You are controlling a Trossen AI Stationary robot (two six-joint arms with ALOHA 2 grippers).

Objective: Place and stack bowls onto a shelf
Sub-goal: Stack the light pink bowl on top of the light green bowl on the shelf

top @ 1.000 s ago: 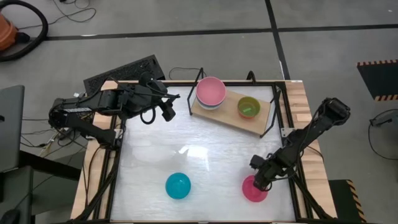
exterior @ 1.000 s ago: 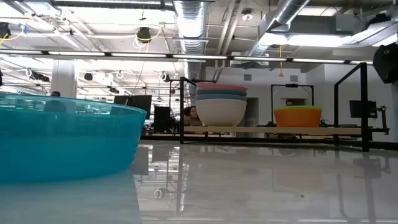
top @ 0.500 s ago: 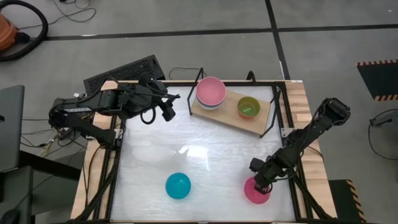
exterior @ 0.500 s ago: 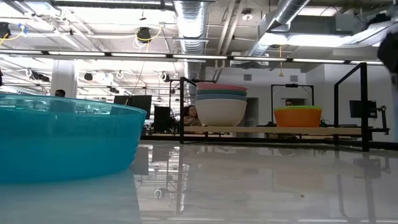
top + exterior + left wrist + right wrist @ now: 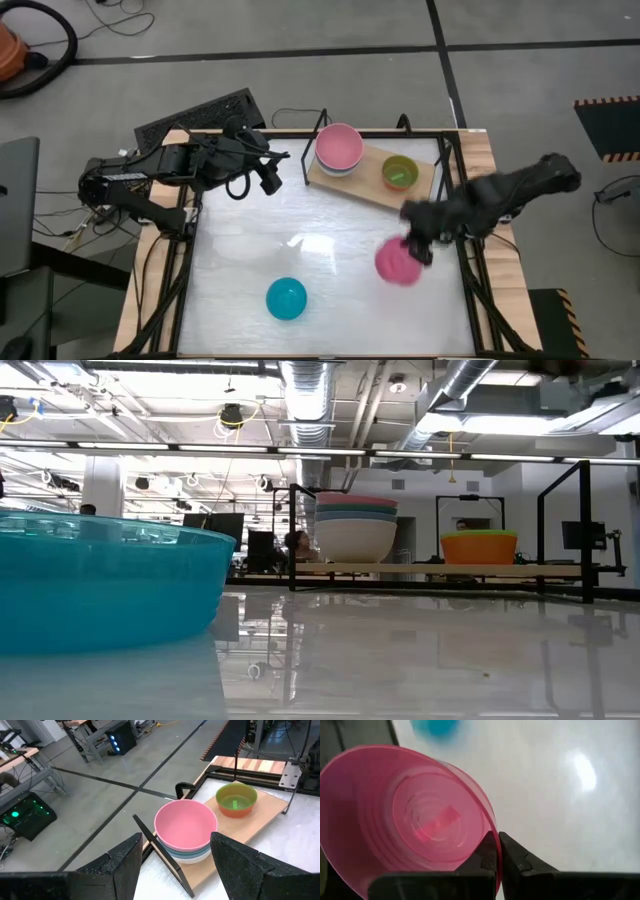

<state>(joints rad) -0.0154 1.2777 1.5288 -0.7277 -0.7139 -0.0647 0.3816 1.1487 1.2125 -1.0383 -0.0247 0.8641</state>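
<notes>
We see the right end effector (image 5: 418,243) clamped on the rim of the pink bowl (image 5: 397,263), its two fingers (image 5: 512,857) pressed together with the thin wall between them. The bowl hangs tilted above the white worktop (image 5: 330,240); in the high view it is smeared, so we cannot make out its exact tilt. Beyond it, near the arm, stands the shelf (image 5: 372,182) with a lime green bowl (image 5: 399,173) nested in an orange one, and a stack topped by a paler pink bowl (image 5: 339,147). The bright blue bowl (image 5: 286,298) sits on the worktop, well apart. The left end effector (image 5: 175,860) waits beside the shelf's other end, fingers apart, holding nothing.
</notes>
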